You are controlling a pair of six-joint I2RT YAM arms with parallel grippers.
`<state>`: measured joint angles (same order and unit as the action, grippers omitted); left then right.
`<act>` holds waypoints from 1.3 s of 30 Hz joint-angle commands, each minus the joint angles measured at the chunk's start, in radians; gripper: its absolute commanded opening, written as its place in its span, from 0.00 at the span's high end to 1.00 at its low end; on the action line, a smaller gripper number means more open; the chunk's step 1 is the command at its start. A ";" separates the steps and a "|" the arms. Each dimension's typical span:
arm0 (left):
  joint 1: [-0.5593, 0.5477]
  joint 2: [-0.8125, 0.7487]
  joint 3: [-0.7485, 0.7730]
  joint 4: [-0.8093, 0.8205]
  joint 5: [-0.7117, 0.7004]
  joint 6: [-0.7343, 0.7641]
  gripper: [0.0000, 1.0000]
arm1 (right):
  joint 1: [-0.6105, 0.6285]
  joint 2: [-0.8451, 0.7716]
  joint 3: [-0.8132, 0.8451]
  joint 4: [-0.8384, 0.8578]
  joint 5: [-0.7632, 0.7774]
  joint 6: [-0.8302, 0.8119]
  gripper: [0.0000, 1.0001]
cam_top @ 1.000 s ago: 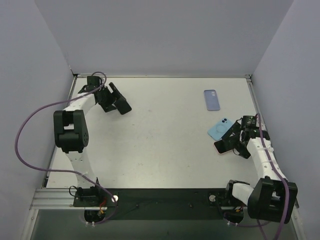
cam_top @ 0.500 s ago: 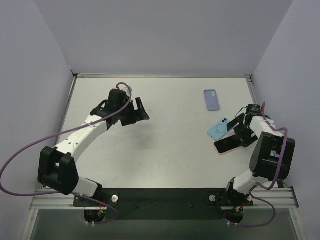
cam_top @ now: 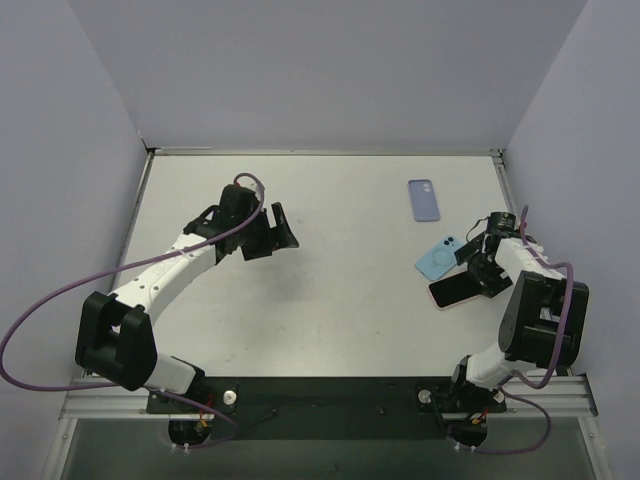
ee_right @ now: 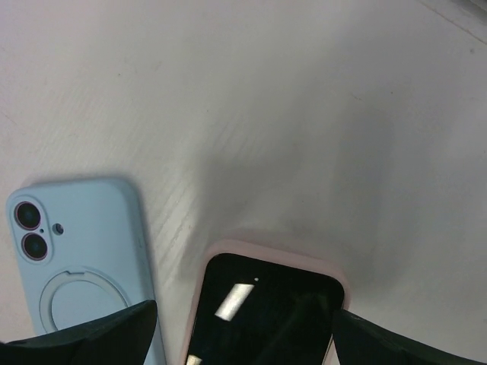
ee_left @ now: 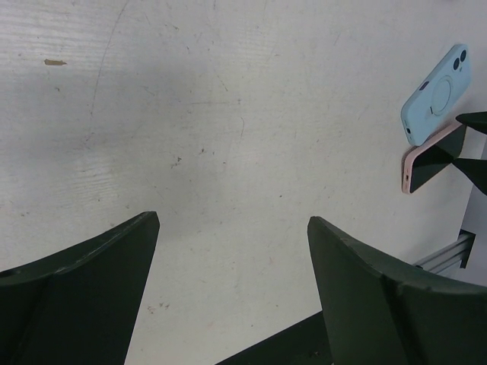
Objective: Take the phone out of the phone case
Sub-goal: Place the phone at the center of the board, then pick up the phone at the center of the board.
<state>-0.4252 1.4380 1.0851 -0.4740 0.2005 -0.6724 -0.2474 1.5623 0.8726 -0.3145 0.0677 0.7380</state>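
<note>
A phone in a pink case (cam_top: 453, 290) lies screen up at the right of the table; it also shows in the right wrist view (ee_right: 262, 312) and the left wrist view (ee_left: 431, 159). My right gripper (cam_top: 478, 270) is open, its fingers straddling the phone's right end, one each side of it in the right wrist view (ee_right: 243, 334). A light blue case with a ring (cam_top: 438, 257) lies back up just beside the pink one (ee_right: 80, 258). My left gripper (cam_top: 275, 235) is open and empty over the table's left middle (ee_left: 232, 251).
A lavender phone or case (cam_top: 424, 199) lies back up at the far right of the table. The right wall stands close behind my right arm. The table's near edge and metal rail (ee_left: 445, 251) show in the left wrist view.
My left arm swung from the far left corner toward the table's middle. My right gripper shifted down and closed in around the pink phone's end.
</note>
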 commanded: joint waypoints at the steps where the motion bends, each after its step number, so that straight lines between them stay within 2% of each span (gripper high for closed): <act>1: -0.003 -0.040 0.053 0.008 -0.016 -0.006 0.10 | -0.006 -0.047 -0.087 -0.098 0.041 0.018 0.08; 5: -0.003 -0.050 0.052 0.012 -0.007 -0.012 0.10 | -0.007 -0.085 -0.083 -0.110 0.023 0.001 0.08; 13: -0.003 -0.065 0.032 0.012 -0.006 -0.009 0.10 | 0.002 -0.056 -0.096 -0.110 -0.019 0.027 0.07; 21: -0.003 -0.070 0.033 0.011 -0.007 -0.006 0.10 | 0.091 0.011 -0.069 -0.071 -0.062 0.070 0.05; 24: -0.003 -0.070 0.027 0.009 -0.007 0.000 0.10 | 0.140 0.062 -0.038 -0.093 -0.033 0.067 0.05; 30: -0.001 -0.079 0.003 -0.002 -0.010 0.008 0.10 | 0.146 0.067 -0.084 -0.080 -0.002 0.074 0.06; 33: -0.001 -0.079 0.002 0.002 -0.007 0.008 0.10 | 0.143 0.038 -0.109 -0.061 -0.002 0.072 0.16; 34: -0.001 -0.076 0.004 0.000 -0.006 0.008 0.10 | 0.143 0.025 -0.113 -0.057 -0.005 0.070 0.32; 36: -0.001 -0.074 0.002 0.002 -0.001 0.008 0.10 | 0.142 -0.008 -0.119 -0.057 -0.009 0.067 0.49; 37: -0.001 -0.074 0.001 0.000 0.000 0.010 0.10 | 0.142 -0.037 -0.119 -0.057 -0.015 0.064 0.73; 39: -0.001 -0.077 0.001 0.002 0.002 0.010 0.10 | 0.140 -0.070 -0.121 -0.064 -0.023 0.058 0.95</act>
<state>-0.4252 1.3933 1.0851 -0.4828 0.1947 -0.6724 -0.1104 1.5383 0.7940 -0.2905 0.0731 0.8028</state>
